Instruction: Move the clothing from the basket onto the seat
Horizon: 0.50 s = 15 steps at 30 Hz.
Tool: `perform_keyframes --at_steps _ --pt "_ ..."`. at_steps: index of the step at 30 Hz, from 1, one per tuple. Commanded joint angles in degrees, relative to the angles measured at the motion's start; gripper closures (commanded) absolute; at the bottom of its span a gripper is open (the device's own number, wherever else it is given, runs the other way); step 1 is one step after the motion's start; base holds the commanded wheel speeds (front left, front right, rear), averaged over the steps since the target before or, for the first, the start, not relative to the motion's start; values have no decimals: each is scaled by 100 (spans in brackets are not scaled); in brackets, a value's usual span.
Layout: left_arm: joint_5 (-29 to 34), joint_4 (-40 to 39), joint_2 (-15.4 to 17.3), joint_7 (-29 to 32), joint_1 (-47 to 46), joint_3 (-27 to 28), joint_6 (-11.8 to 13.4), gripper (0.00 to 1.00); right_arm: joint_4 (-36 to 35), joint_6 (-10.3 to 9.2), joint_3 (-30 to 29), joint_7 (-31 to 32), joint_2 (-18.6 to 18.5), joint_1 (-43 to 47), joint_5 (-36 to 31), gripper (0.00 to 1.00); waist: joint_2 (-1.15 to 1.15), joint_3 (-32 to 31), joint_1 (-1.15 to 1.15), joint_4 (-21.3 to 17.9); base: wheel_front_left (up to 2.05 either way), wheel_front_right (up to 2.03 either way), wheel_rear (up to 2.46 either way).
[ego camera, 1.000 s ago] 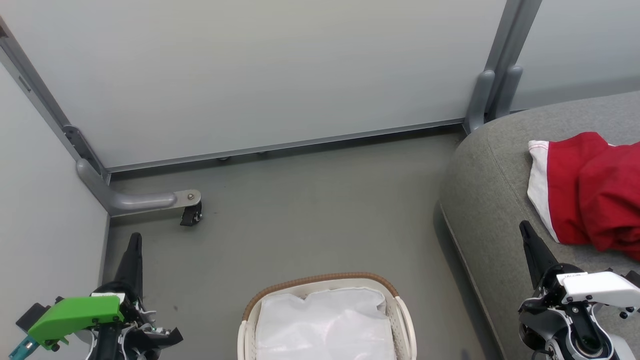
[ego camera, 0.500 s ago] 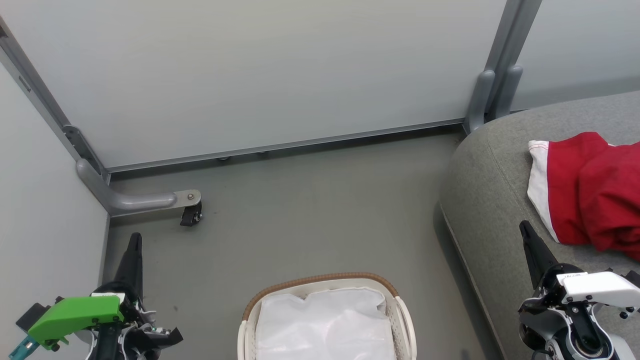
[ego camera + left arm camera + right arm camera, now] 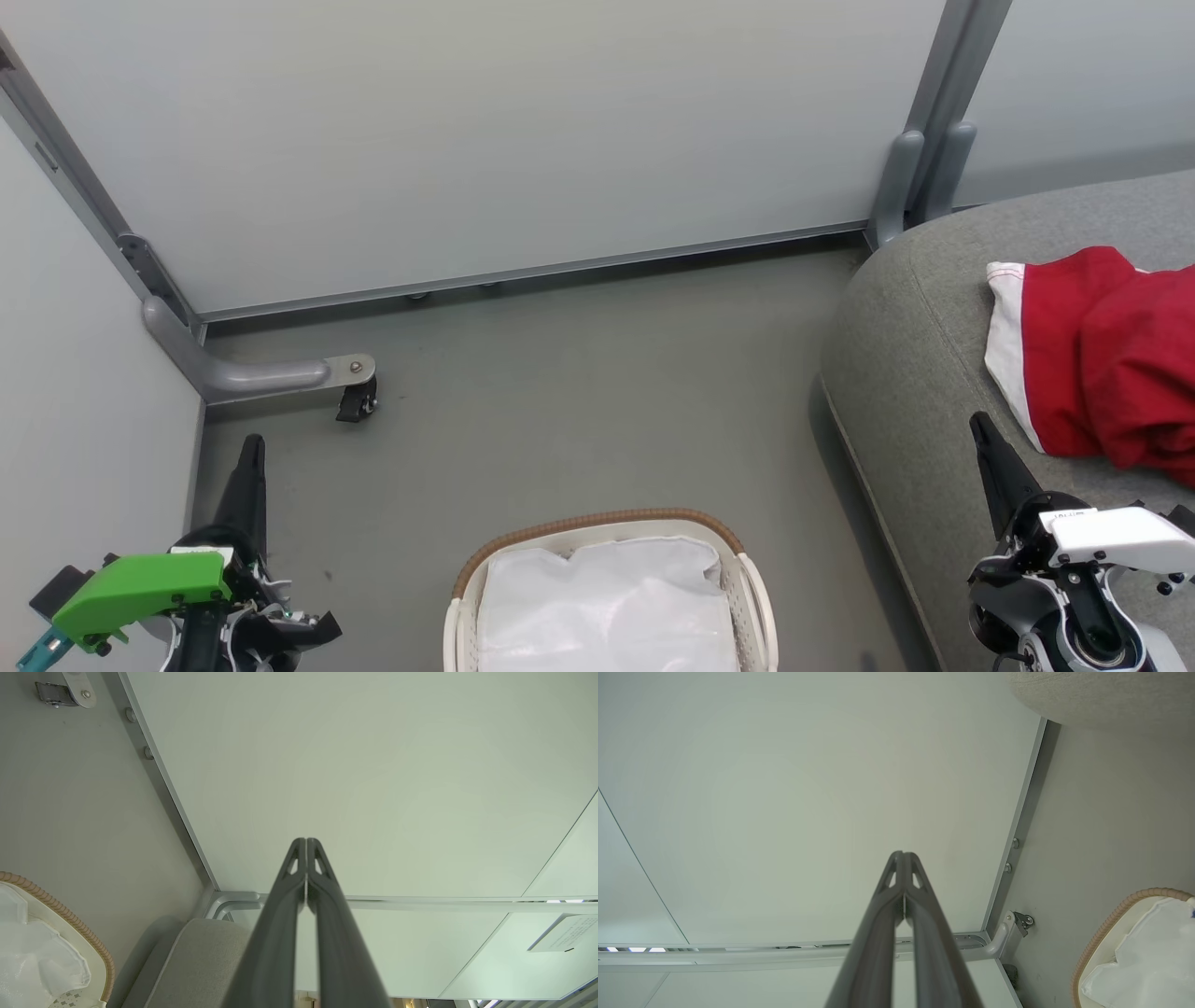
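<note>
Red clothing (image 3: 1111, 355) lies heaped on the grey seat (image 3: 915, 373) at the right of the frame, the basket (image 3: 597, 521) at bottom centre holds a white liner (image 3: 607, 607), and the left tool (image 3: 250, 448) at lower left and the right tool (image 3: 980, 427) at lower right are clenched, fingers pressed together.

Clothing (image 3: 1111, 355) lies on the seat (image 3: 915, 373), right of the basket (image 3: 597, 523) holding, seemingly, a liner (image 3: 607, 607).

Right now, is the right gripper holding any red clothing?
No, the right gripper is closed on nothing, and the red clothing lies apart from it on the seat.
</note>
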Motion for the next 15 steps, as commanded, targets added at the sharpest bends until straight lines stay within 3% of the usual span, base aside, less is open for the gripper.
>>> perform_keyframes --at_steps 1,15 --pt "-17 -7 40 18 -54 11 -35 100 -18 -2 -10 18 -35 60 19 100 0 0 0 0 0 0 0" --pt "-17 -8 40 18 -54 11 -35 100 -18 -2 -10 17 -35 60 19 100 0 0 0 0 0 0 0"
